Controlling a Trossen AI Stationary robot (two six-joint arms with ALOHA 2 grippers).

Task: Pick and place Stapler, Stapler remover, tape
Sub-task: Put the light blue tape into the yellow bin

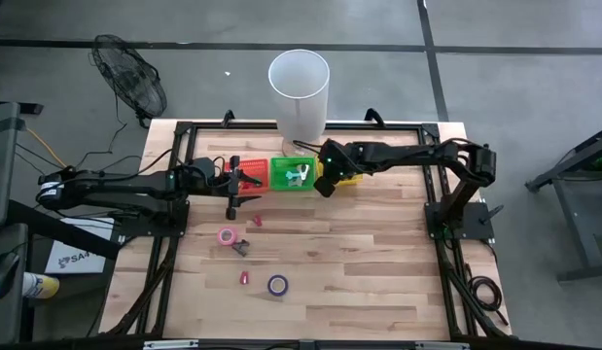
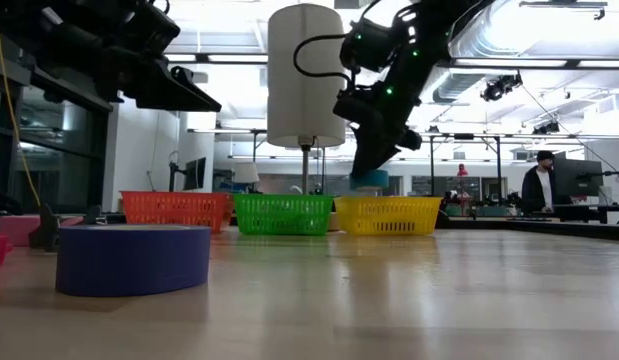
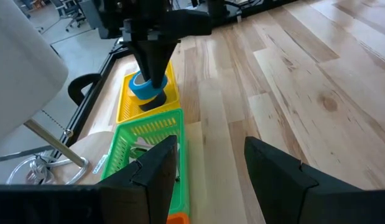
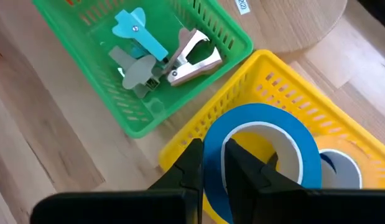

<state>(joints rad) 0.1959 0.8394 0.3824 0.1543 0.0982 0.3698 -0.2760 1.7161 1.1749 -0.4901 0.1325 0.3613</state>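
Pale wooden desk (image 1: 359, 282) inside a black frame, grey floor around it. Nearest the front edge, a purple roll of tape (image 1: 277, 285) lying flat, a small red piece (image 1: 244, 279) just left of it. Farther back, a pink roll of tape (image 1: 226, 235) with a small dark item (image 1: 241, 248) just beside it and another red bit (image 1: 258, 221) near. Beyond these, at the left, the left gripper (image 1: 231, 203) hanging over the desk near the red basket (image 2: 176, 211), fingers (image 3: 158, 177) spread apart and holding nothing. Along the far side, three baskets in a row: red, then the green basket (image 4: 232, 43) with staple removers (image 4: 189, 59) lying inside, then the yellow basket (image 4: 285, 84). Over the yellow basket, the right gripper (image 4: 214, 168), fingers closed across the wall of a blue roll of tape (image 4: 304, 149), roll hanging just above the basket; a second roll (image 4: 341, 168) lying in it. Farthest back, a tall white cylinder (image 1: 299, 92). Beyond the desk, a person (image 2: 538, 188) at a bench.
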